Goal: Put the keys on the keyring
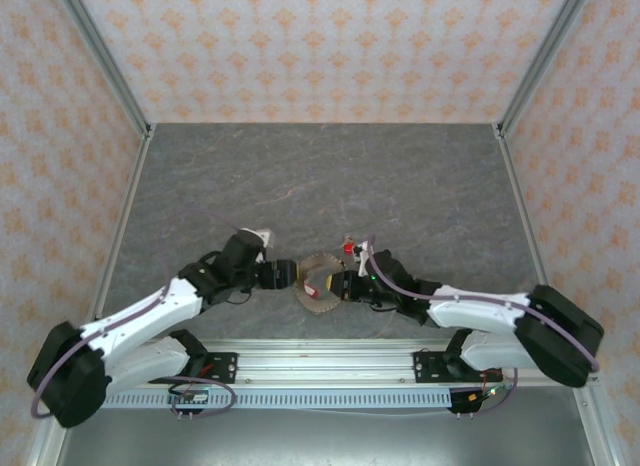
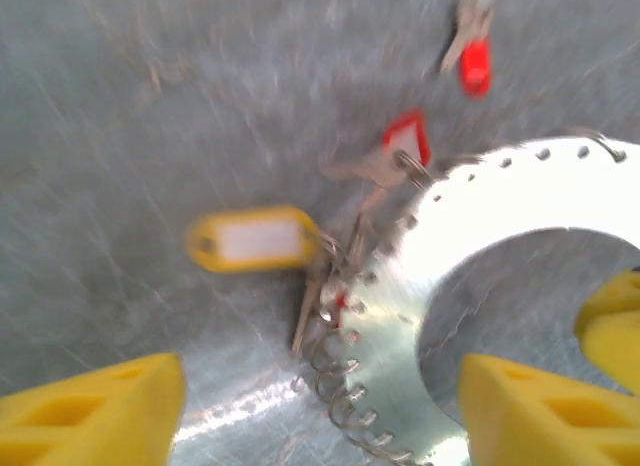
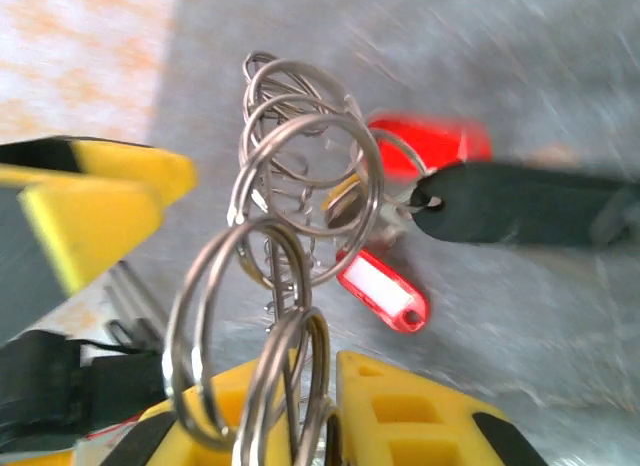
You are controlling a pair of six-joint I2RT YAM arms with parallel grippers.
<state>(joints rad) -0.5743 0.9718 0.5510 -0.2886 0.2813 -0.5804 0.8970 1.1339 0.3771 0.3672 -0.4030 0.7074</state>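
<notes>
The keyring is a flat silvery hoop with holes and small split rings along its edge. It is held above the table between both grippers. My right gripper is shut on its edge, so the split rings stand in front of the lens. My left gripper is open, its yellow fingers wide on either side of the hoop's near rim without touching it. Keys with yellow, red and black tags hang at the hoop. A red-tagged key lies loose beyond it.
The loose red key lies just behind the right gripper. The grey tabletop stretches away toward patterned walls on three sides. A metal rail carrying both arm bases runs along the near edge.
</notes>
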